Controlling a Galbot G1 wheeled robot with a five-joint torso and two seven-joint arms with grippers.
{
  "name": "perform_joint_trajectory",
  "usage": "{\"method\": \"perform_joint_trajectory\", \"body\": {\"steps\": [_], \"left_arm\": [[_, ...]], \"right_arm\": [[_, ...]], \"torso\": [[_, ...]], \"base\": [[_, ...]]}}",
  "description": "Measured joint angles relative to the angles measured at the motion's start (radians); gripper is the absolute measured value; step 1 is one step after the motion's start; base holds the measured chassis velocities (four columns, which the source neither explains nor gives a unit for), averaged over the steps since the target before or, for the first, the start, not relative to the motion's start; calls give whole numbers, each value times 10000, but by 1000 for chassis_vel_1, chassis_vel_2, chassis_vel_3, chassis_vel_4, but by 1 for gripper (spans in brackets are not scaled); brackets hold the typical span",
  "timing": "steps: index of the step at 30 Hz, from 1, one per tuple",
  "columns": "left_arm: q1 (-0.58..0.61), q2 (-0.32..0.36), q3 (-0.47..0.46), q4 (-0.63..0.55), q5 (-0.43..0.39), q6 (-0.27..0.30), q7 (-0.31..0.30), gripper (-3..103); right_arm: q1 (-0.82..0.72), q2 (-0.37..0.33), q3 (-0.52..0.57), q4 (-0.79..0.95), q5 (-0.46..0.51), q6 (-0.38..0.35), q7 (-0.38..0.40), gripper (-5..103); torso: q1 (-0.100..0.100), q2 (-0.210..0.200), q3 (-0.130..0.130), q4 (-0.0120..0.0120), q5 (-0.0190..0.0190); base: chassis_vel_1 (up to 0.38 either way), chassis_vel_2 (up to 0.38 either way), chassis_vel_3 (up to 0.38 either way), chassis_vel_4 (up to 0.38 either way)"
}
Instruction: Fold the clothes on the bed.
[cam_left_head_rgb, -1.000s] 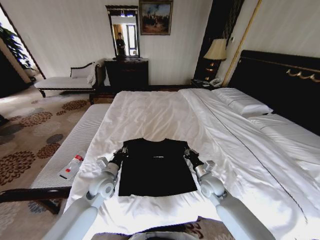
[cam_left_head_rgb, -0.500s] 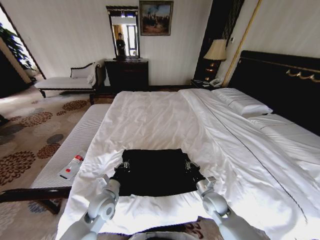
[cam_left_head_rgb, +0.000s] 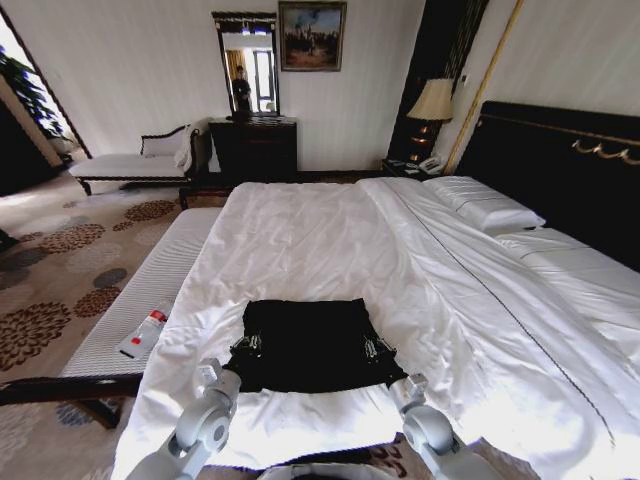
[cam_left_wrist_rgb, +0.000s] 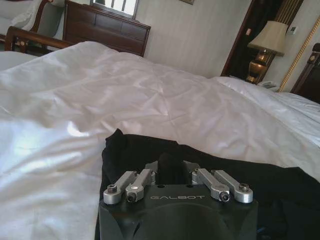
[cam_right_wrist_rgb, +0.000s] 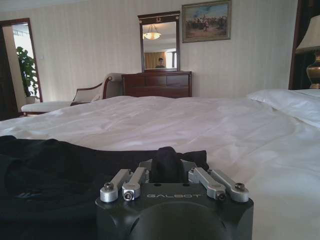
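The black T-shirt (cam_left_head_rgb: 308, 343) lies doubled over on the white bed (cam_left_head_rgb: 330, 230), in the lower centre of the head view, near the foot edge of the mattress. It forms a roughly rectangular dark patch with its far edge straight across the sheet.

The left gripper (cam_left_head_rgb: 247, 345) sits at the shirt's left side in the head view, and the right gripper (cam_left_head_rgb: 374, 349) at its right side, both low over the fabric. In the left wrist view the left gripper (cam_left_wrist_rgb: 170, 167) is opening its jaws around a raised bunch of black cloth, with the rest of the T-shirt (cam_left_wrist_rgb: 225, 167) spread flat beyond it on the rumpled duvet. In the right wrist view the right gripper (cam_right_wrist_rgb: 166, 162) likewise releases a hump of black cloth between its jaws, and the T-shirt (cam_right_wrist_rgb: 55, 165) stretches away toward the left of that frame.

A long striped bench (cam_left_head_rgb: 140, 300) runs along the left side of the bed in the head view, with a small bottle (cam_left_head_rgb: 144, 333) lying on it. White pillows (cam_left_head_rgb: 490, 205) lie at the upper right by the dark headboard (cam_left_head_rgb: 560, 165).
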Motion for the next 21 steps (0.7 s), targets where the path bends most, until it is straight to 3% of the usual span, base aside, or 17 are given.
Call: {"method": "perform_joint_trajectory", "body": {"steps": [7,9,11,13,14,17,19,21], "left_arm": [[498,116,-23,-424,640,-142,13,53],[709,183,-76,-513,938,-306,0,64],[800,208,-184,-564,962,-375,-17,74],[805,207,-258,-589,883,-384,-35,74],[792,205,-294,-603,803,-385,-58,80],[429,245,-343,-579,293,-299,-221,96],[337,275,-333,-537,216,-263,-260,96],[-118,441,-313,-256,-293,-71,-388,100]], "right_arm": [[-573,-84,417,296,113,216,-326,53],[-995,-329,651,481,371,186,-329,64],[-1209,-482,834,612,642,184,-292,75],[-1254,-542,916,708,854,136,-208,75],[-1256,-568,951,756,959,101,-152,80],[-940,-822,1110,1149,1966,-625,494,95],[-841,-884,1123,1202,2195,-823,625,95],[-276,-1144,1152,1257,3194,-1567,1156,100]], "torso": [[0,0,0,2,3],[0,0,0,0,0],[-1,0,-1,-1,1],[-1,0,-1,0,1],[-1,1,0,0,1],[-1,0,0,1,0],[-1,0,0,1,0],[-1,0,1,3,2]], "base": [[0,0,0,0],[0,0,0,0],[0,0,0,0],[0,0,0,0],[0,0,0,0],[0,0,0,0],[0,0,0,0],[0,0,0,0]]}}
